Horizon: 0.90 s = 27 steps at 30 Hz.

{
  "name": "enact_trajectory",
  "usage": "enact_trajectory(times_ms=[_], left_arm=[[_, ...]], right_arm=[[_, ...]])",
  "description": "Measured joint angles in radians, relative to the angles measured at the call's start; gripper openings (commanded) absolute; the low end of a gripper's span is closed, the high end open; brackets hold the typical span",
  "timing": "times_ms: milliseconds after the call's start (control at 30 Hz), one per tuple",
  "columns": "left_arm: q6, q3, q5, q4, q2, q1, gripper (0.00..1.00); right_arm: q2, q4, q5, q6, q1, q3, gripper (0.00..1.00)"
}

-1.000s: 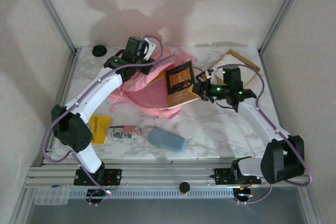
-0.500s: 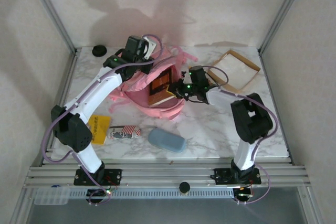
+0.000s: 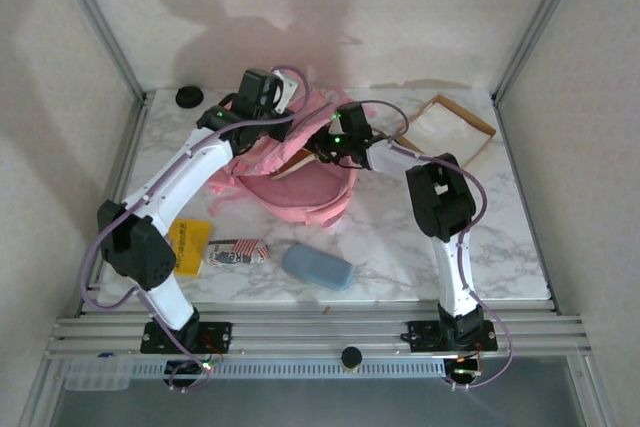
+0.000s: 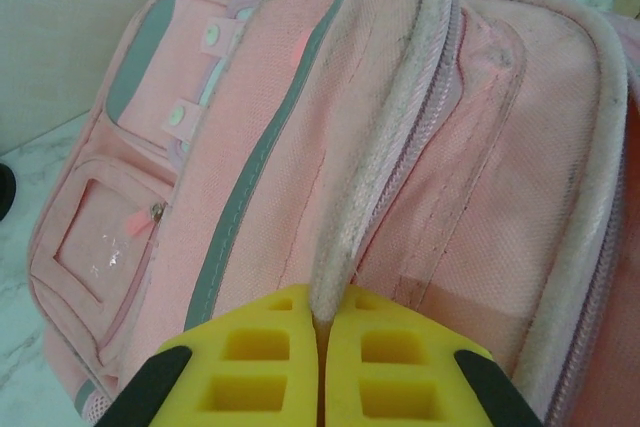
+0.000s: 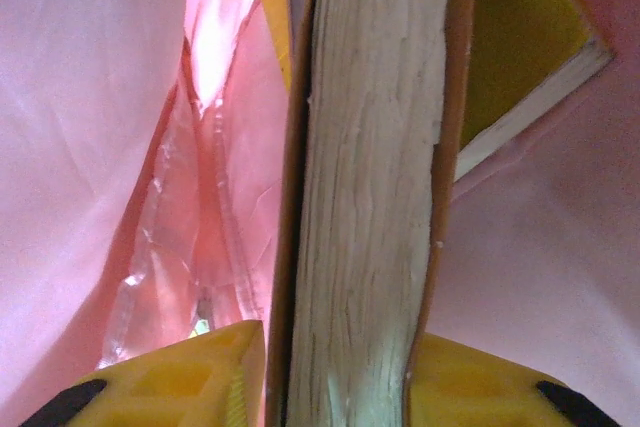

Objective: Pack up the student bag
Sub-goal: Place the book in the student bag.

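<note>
Left gripper [image 4: 322, 315] stays pinched tight on the zip rim at the far side of the student bag [image 3: 300, 187], mid-table, propping its mouth open. And there it goes: the book [image 5: 365, 147], in the air right of the bag a second ago, now sits in the pink lining, the right gripper [image 3: 337, 137] flanking its covers, pressing or loosened I cannot tell. At least two items in; the rim crowds that wrist, but the table [image 3: 400, 237] right of the bag, short of the cardboard box [image 3: 450, 132], leaves room to back out.

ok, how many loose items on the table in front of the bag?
3: a yellow packet beside the left arm, a striped pouch next to it, and a blue-grey case nearer the middle. The left arm may hide others.
</note>
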Motion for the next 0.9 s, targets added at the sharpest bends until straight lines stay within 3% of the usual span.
enact_trajectory(times_ms=[167, 367, 600, 900], left_arm=[[-0.004, 0.000, 0.000, 0.005, 0.000, 0.000, 0.00], [-0.012, 0.000, 0.014, 0.003, 0.000, 0.000, 0.00], [-0.026, 0.000, 0.045, 0.004, 0.000, -0.002, 0.00], [-0.031, 0.000, 0.061, 0.004, 0.001, -0.002, 0.00]], right_arm=[[0.005, -0.095, 0.023, -0.069, -0.010, 0.040, 0.63], [-0.095, -0.116, 0.119, -0.065, -0.016, -0.123, 0.85], [-0.265, 0.000, 0.200, 0.084, 0.043, -0.341, 0.88], [-0.225, 0.151, 0.319, 0.303, 0.121, -0.413, 0.90]])
